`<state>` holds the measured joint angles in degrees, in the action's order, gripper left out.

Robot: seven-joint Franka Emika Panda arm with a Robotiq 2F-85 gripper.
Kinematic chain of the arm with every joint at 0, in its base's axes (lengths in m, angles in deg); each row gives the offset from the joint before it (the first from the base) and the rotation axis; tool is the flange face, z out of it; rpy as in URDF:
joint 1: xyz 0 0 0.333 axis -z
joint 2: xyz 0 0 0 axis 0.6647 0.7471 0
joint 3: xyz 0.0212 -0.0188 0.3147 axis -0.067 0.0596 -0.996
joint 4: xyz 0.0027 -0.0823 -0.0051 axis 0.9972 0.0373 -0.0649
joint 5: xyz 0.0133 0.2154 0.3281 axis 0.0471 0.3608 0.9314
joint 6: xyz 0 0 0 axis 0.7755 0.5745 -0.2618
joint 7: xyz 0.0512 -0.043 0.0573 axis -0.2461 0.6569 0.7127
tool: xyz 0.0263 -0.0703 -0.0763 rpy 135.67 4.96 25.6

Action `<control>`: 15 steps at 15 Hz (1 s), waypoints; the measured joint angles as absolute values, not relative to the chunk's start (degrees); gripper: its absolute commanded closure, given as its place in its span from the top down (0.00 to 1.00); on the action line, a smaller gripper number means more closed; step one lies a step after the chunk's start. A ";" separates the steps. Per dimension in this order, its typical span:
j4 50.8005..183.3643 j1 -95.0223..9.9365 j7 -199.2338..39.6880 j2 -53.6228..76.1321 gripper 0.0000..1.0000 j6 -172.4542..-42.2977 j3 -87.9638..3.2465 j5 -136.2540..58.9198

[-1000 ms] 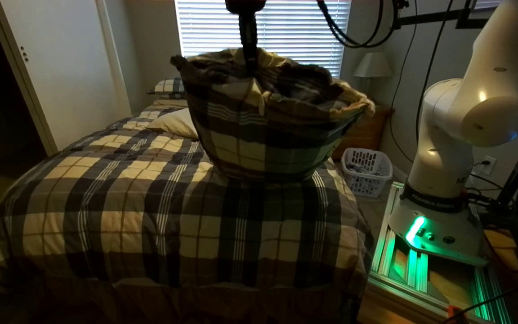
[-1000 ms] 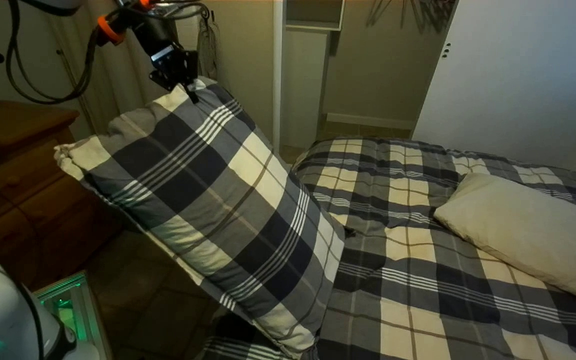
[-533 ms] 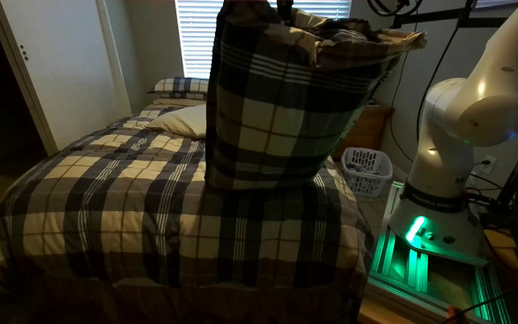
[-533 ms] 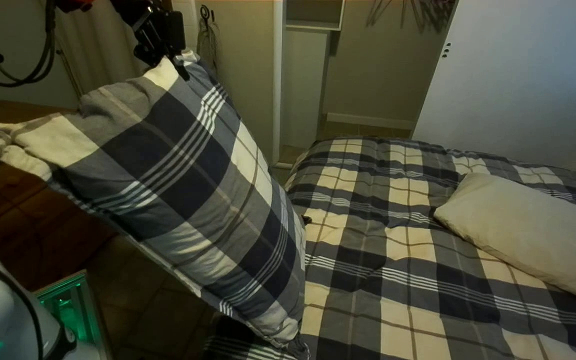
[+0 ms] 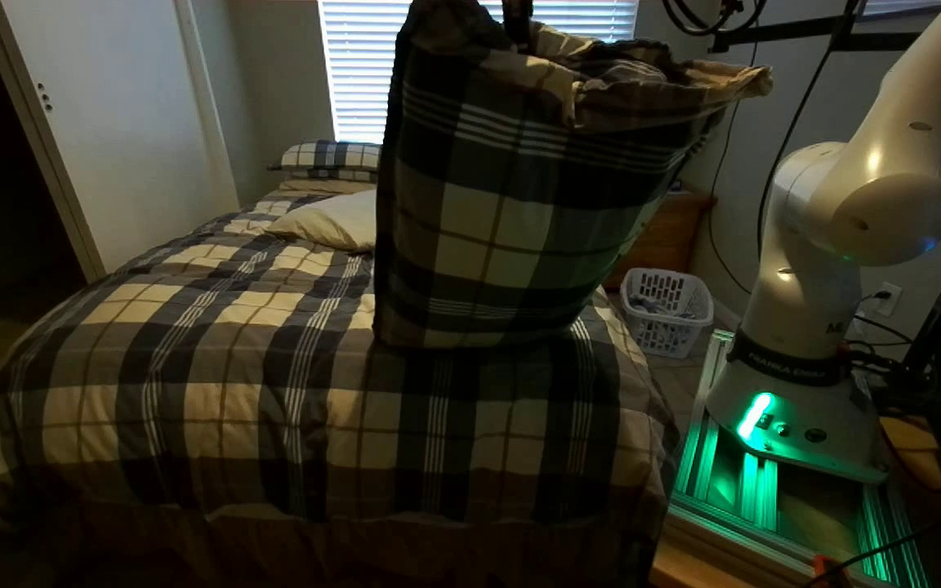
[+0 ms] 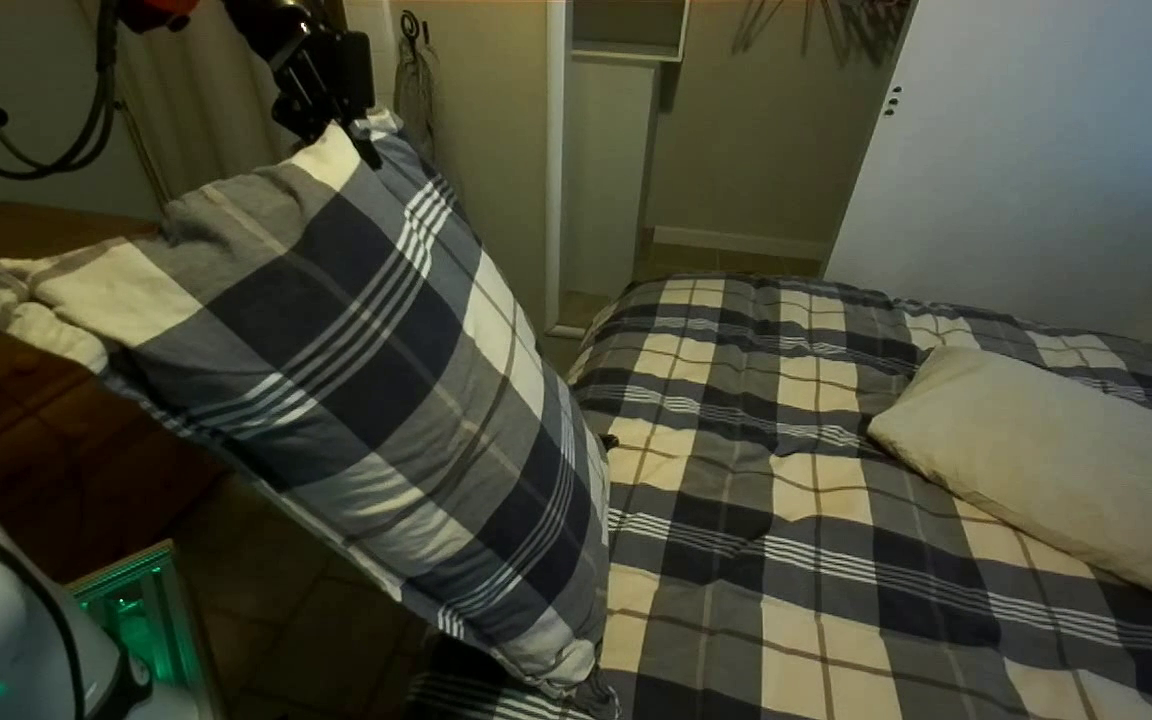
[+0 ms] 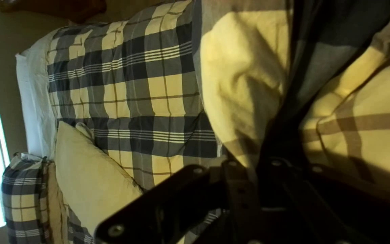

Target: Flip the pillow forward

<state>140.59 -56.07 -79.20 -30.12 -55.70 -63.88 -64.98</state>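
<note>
The pillow (image 6: pixel 366 370) stands tilted, its lower end apparently on the bedspread (image 6: pixel 786 490) and its top edge pinched in the tool (image 6: pixel 360 143), so gripping and raising look done, while tipping it over and letting go seem left.

In an exterior view | gripper (image 6: pixel 361 143) pinches the top edge of the plaid pillow (image 6: pixel 406 400), one finger (image 6: pixel 370 152) showing on its near face | pillow tilted, lower end at the plaid bedspread (image 6: pixel 806 480) (contact there hard to judge) | plain cream pillow (image 6: pixel 1046 470) lies on bedspread, well apart | dim wooden dresser (image 6: pixel 21 400) behind raised end
</note>
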 measured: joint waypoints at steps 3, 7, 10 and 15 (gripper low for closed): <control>141.69 -54.85 -79.29 -30.32 0.03 -54.42 -62.42 -65.29; 141.83 -52.24 -78.67 -31.31 0.03 -51.86 -59.28 -68.95; 141.82 -50.79 -78.51 -31.62 0.03 -51.73 -57.43 -72.96; 141.75 -49.20 -78.22 -31.49 0.11 -52.06 -55.05 -79.38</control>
<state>141.75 -49.20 -78.22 -31.49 -52.06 -55.05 -79.38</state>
